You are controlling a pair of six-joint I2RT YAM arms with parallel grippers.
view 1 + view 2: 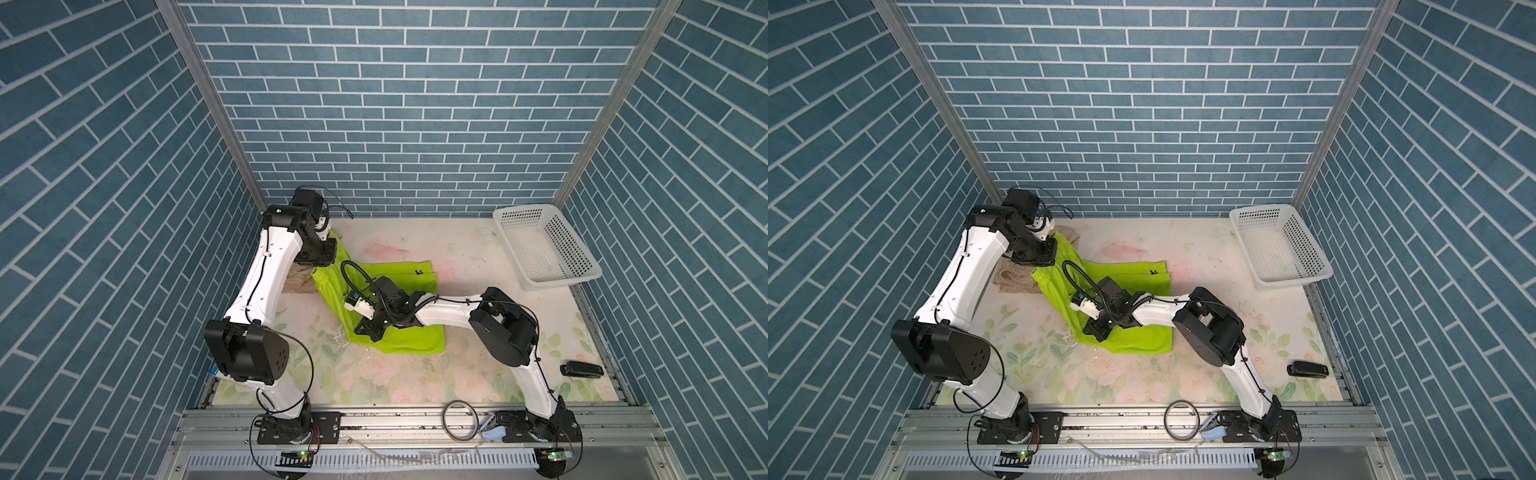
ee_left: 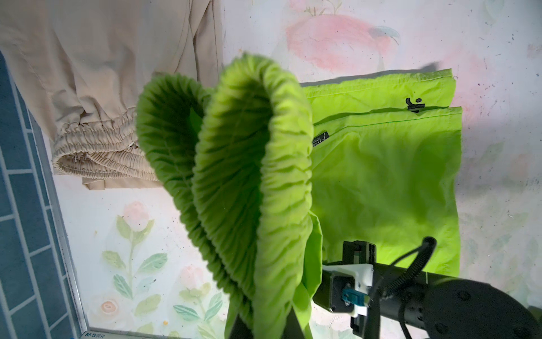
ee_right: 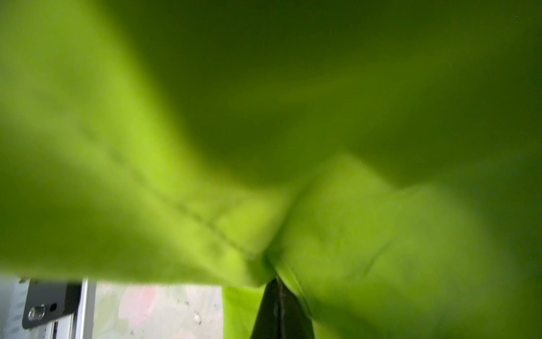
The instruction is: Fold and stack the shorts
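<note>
The lime-green shorts (image 2: 381, 176) are thin, smooth woven cloth with a faint sheen, possibly nylon, and the waistband is tightly ribbed. The beige shorts (image 2: 102, 73) look matt and softly crinkled. The basket (image 1: 523, 209) is white perforated plastic, slightly glossy. The table cover (image 1: 415, 374) is matt, printed and scuffed. The rail (image 1: 395, 424) is brushed metal.

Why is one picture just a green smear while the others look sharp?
Right wrist view: green shorts too close to the lens, blurred. Left wrist view: their near waistband soft, beige shorts crisp. Both top views: sharp, evenly lit.
</note>
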